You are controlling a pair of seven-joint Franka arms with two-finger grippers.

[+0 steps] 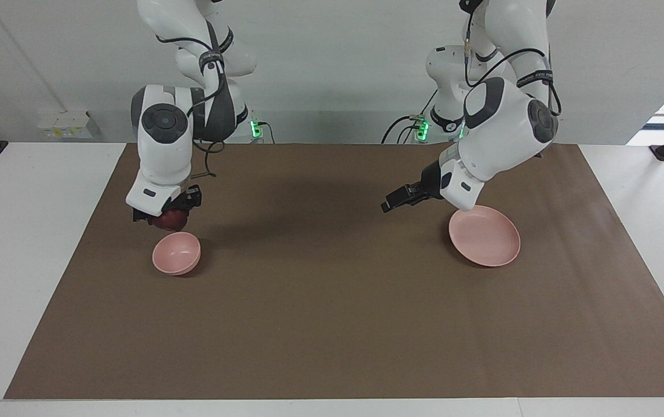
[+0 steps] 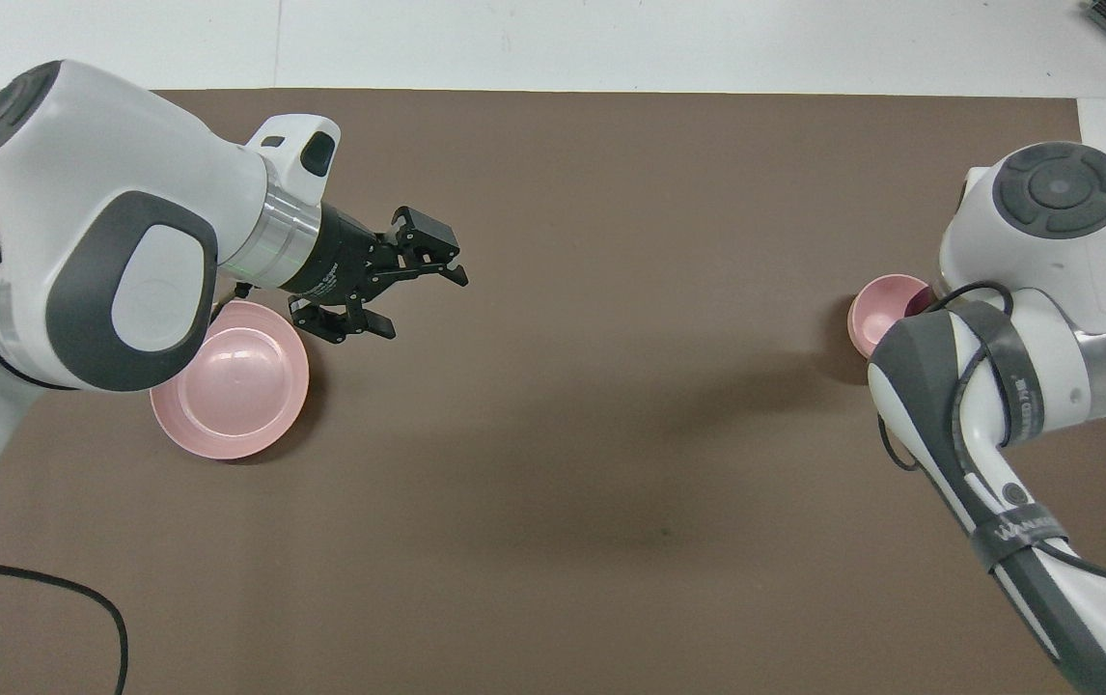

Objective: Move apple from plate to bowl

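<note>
The small, round, dark red apple (image 1: 171, 219) was clamped between the fingers of the right gripper (image 1: 165, 218), raised in the air. Only its lower half showed beneath the gripper body in the facing view, glossy and dark; the overhead view gave only a dark sliver of it at the bowl's edge. Directly below the right gripper sat the small, deep, pale pink bowl (image 1: 177, 253), upright on the brown table mat (image 1: 332, 324), the apple poised above its rim on the side nearer the mat's right edge in the overhead view.

The left gripper (image 2: 403, 294) hung in the air with its fingers spread apart and nothing between them, pointing out over bare mat toward the table's middle. Just beside it, under the left arm's wrist, lay the flat, round, pale pink plate (image 1: 485, 236), holding nothing.

Between the two grippers stretched a wide run of bare mat. The bowl stood well in from the mat's edges.
</note>
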